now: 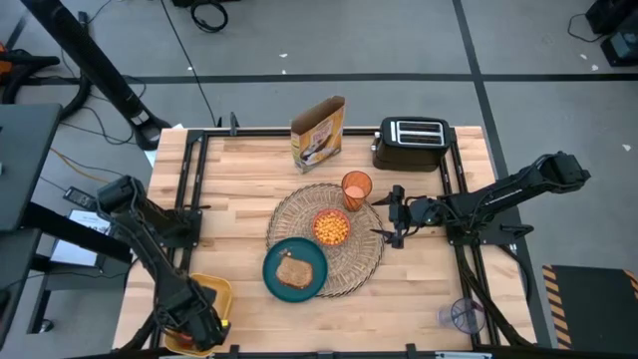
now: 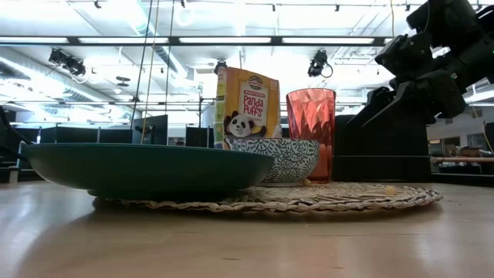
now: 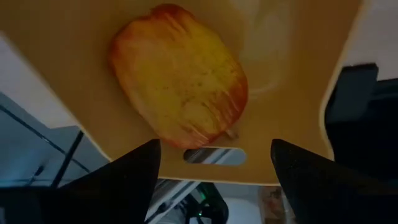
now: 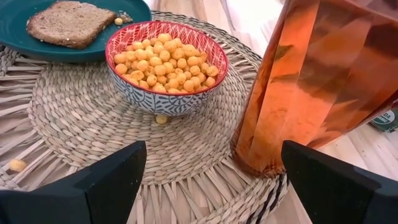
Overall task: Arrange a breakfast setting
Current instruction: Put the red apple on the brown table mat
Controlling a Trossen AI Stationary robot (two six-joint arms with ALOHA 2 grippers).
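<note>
A round straw placemat (image 1: 351, 261) lies mid-table. A teal plate (image 1: 271, 271) with a brown toast slice (image 1: 295, 271) overlaps its near left edge. On the mat also stand a patterned bowl (image 1: 332, 227) of cereal balls and an orange cup (image 1: 356, 187). A red-yellow apple (image 3: 180, 74) lies on a yellow tray (image 1: 214, 291) at the table's near left corner. My left gripper (image 3: 214, 171) hovers over that tray, open, its fingers short of the apple. My right gripper (image 4: 211, 180) is open at the mat's right edge, facing the bowl (image 4: 165, 62) and cup (image 4: 317, 81).
A cereal box (image 1: 319, 132) and a black toaster (image 1: 412, 143) stand along the far edge. A clear plastic cup (image 1: 464, 316) sits on the table at its near right corner. A few loose cereal balls (image 4: 160, 118) lie on the mat. Bare wood shows left of the mat.
</note>
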